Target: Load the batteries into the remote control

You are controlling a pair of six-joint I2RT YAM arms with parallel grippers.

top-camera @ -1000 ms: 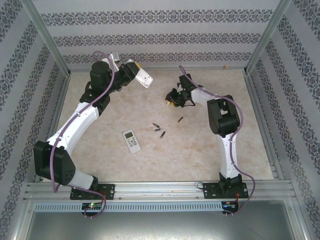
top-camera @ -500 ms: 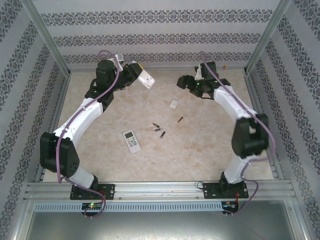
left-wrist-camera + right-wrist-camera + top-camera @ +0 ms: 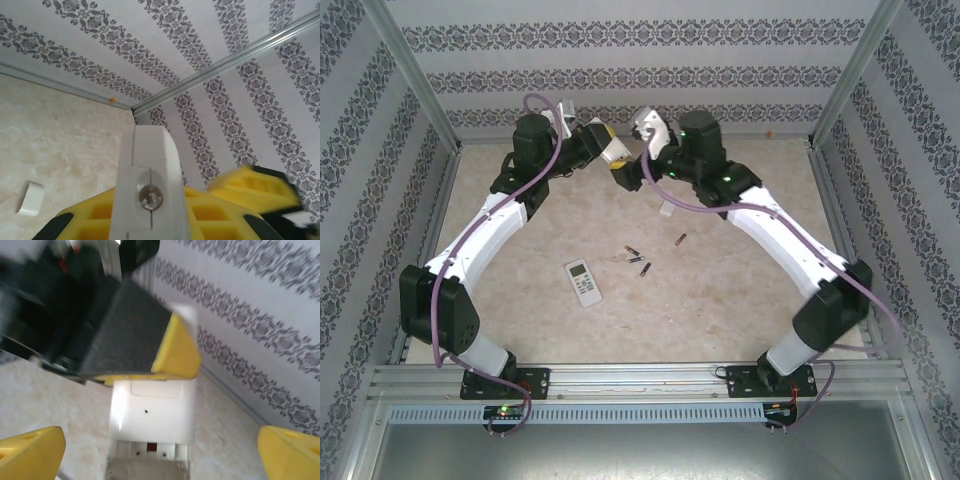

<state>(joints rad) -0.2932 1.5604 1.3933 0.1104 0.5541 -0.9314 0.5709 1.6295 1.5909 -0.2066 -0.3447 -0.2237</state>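
No text, brand, number or sign can be read with any certainty. On the white remote control (image 3: 584, 281) lying on the table (image 3: 740, 300), a pale display and rows of buttons can be made out in the top view, but any markings on them are too small to be deciphered. The second remote control (image 3: 152, 412) is seen blurred from the right wrist, and no lettering can be told on its white back.
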